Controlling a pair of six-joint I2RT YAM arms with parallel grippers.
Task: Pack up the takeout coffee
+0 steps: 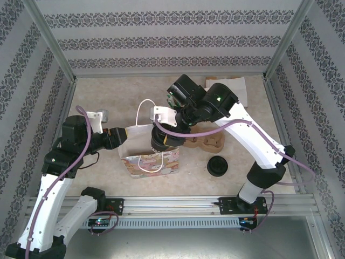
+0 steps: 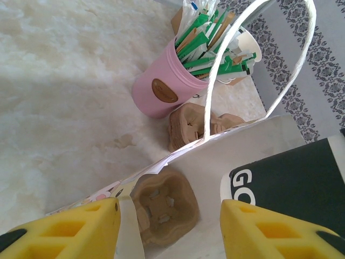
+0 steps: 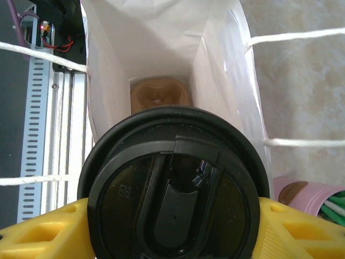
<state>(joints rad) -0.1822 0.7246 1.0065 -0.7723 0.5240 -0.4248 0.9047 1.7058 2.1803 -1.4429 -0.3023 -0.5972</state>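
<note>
Here, at far left, my left gripper (image 2: 169, 216) has its fingers parted at the rim of a white paper bag (image 1: 151, 162), clamping nothing. A brown pulp carrier (image 2: 161, 199) lies on the bag's floor. At the bag's mouth my right gripper (image 3: 172, 224) is clenched around the takeout coffee (image 3: 175, 183), black lid up; white letters "GO" show on its dark side. Further right sit a spare carrier (image 1: 207, 143) and a black lid (image 1: 217, 166). A pink cup (image 2: 161, 89) of green-wrapped sticks stands behind the bag.
</note>
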